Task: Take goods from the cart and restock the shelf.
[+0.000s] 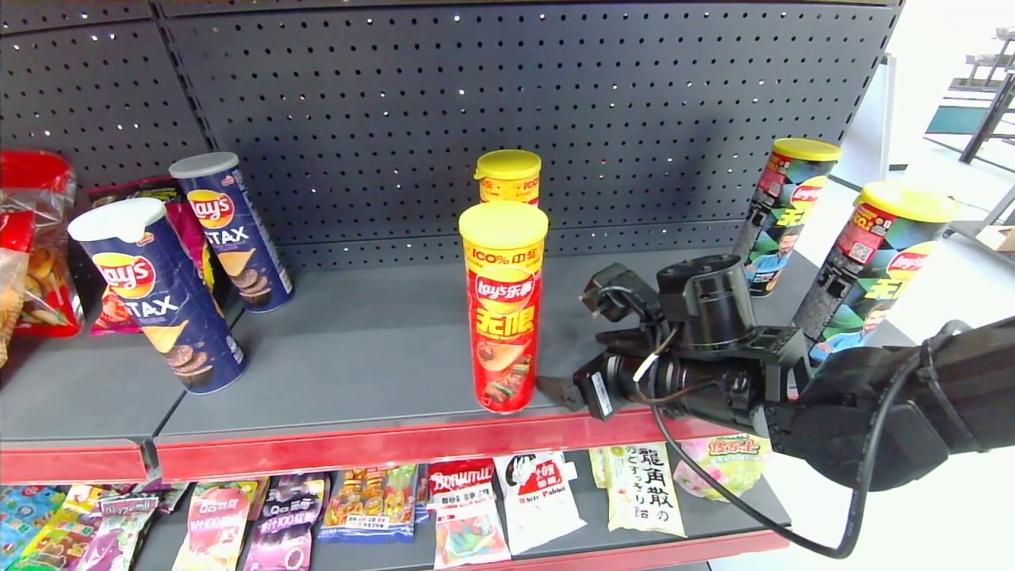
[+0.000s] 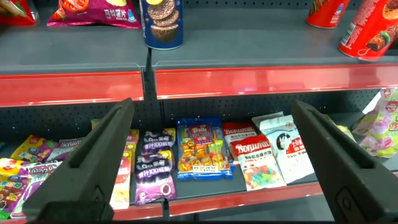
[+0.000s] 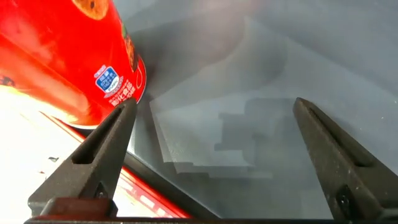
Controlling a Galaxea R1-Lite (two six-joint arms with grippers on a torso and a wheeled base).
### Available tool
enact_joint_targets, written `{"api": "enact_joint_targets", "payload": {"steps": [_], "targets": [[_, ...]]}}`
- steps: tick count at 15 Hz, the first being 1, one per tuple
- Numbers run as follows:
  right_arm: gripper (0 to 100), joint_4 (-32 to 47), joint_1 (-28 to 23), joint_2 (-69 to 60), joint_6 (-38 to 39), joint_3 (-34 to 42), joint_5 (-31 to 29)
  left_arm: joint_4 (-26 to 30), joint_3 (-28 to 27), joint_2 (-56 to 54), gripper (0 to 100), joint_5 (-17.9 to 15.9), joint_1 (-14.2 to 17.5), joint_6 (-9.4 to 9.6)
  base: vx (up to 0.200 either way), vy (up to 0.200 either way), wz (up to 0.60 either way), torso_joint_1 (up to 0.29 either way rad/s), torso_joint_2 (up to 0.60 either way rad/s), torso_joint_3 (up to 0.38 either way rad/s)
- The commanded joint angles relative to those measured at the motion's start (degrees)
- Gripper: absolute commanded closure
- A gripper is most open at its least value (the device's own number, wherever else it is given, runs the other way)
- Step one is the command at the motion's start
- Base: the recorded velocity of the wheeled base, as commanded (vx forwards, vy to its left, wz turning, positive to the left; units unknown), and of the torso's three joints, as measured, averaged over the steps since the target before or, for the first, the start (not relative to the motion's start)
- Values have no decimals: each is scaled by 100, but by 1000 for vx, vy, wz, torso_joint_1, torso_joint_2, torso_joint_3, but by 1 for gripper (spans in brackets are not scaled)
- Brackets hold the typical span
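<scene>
Red chip canister [image 1: 503,309], yellow lid, stands upright at the front edge of the upper shelf [image 1: 357,349]. A second yellow-lidded canister [image 1: 508,176] stands at its 12 o'clock, against the back panel.

Right gripper [image 1: 559,388] sits low at the red canister's 4 o'clock. Its fingers are spread and hold nothing. One fingertip [image 3: 124,112] is just beside the canister base; contact cannot be confirmed.

Left gripper [image 2: 211,106] is spread wide and empty, facing the candy packets [image 2: 199,149] on the lower shelf.

Two blue canisters [image 1: 158,293] stand at 9 o'clock and two black-and-green canisters [image 1: 872,270] at 3 o'clock.
</scene>
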Motion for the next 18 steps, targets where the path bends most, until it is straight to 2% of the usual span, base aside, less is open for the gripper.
{"api": "enact_joint_targets", "payload": {"steps": [1, 4, 7, 9, 10, 11, 12, 14, 16, 17, 18], "targets": [[0, -1, 13, -12, -1, -5, 0, -1, -1, -3, 0, 1, 2, -2, 0, 0, 0, 0, 0, 0], [0, -1, 4, -100, -1, 22, -9, -1, -1, -3, 0, 1, 2, -2, 0, 0, 0, 0, 0, 0], [0, -10, 154, -1032, 25, 417, -53, -1, -1, -3, 0, 1, 2, -2, 0, 0, 0, 0, 0, 0], [0, 8, 382, -2271, 16, 1217, -61, -1, -1, -3, 0, 1, 2, -2, 0, 0, 0, 0, 0, 0], [0, 8, 408, -2737, 7, 1586, -53, -1, -1, -3, 0, 1, 2, -2, 0, 0, 0, 0, 0, 0], [0, 8, 408, -2772, -1, 1613, -53, -1, -1, -3, 0, 1, 2, -2, 0, 0, 0, 0, 0, 0], [0, 8, 373, -3502, -1, 2166, -26, -1, -1, -3, 0, 1, 2, -2, 0, 0, 0, 0, 0, 0], [0, 8, 31, -4548, -63, 2825, 0, -1, -1, -3, 0, 1, 2, -2, 0, 0, 0, 0, 0, 0], [0, 43, -1209, -5822, -309, 3704, 554, -1, -1, -3, 0, 1, 2, -2, 0, 0, 0, 0, 0, 0], [0, 61, -1534, -6077, -344, 3942, 765, -1, -1, -3, 0, 1, 2, -2, 0, 0, 0, 0, 0, 0], [0, 96, -2404, -6833, -458, 4618, 1213, -1, -1, -3, 0, 1, 2, -2, 0, 0, 0, 0, 0, 0]]}}
